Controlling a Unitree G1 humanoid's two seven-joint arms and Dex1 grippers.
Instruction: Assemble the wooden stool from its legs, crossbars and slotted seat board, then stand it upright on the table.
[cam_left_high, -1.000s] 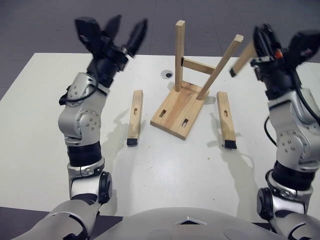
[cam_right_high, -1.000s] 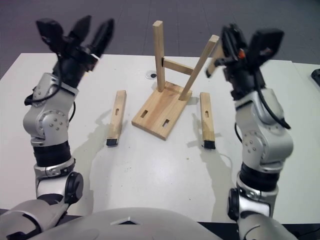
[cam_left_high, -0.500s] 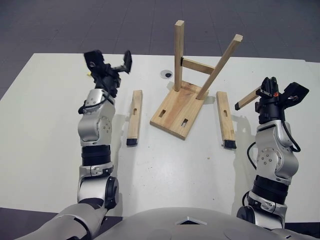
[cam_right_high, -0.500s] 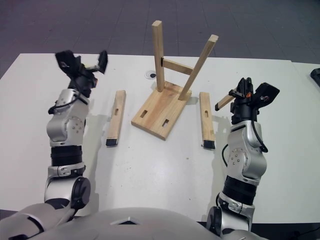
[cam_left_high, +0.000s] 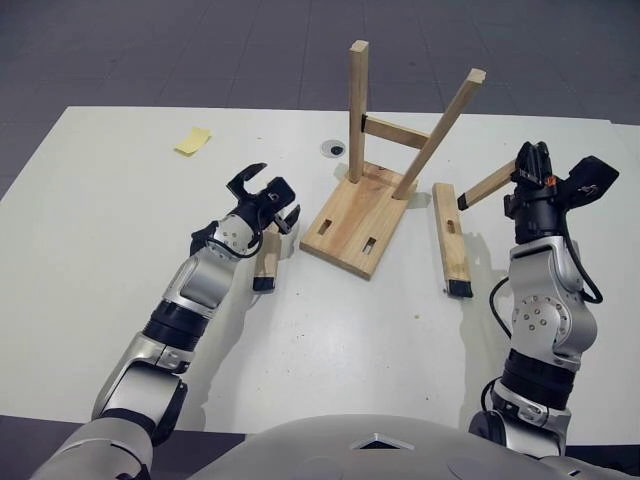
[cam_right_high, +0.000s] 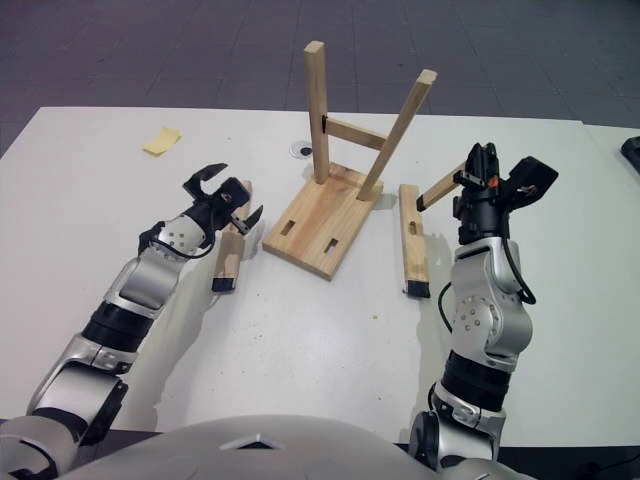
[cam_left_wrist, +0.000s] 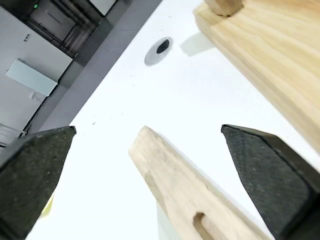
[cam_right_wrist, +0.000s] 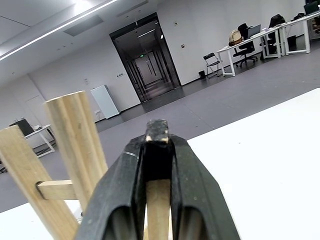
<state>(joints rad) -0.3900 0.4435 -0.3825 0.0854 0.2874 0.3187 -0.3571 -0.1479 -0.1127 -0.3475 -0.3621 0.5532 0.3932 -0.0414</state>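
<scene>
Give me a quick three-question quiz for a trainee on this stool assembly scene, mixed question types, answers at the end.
1. True or false: two legs already stand upright in the seat board.
2. Multiple choice: the right jaws are shut on A) a crossbar, B) a screwdriver, C) nothing.
3. Fill in: the left jaws stand open over the loose ____ lying left of the seat board.
Key: 1 true; 2 A; 3 leg.
</scene>
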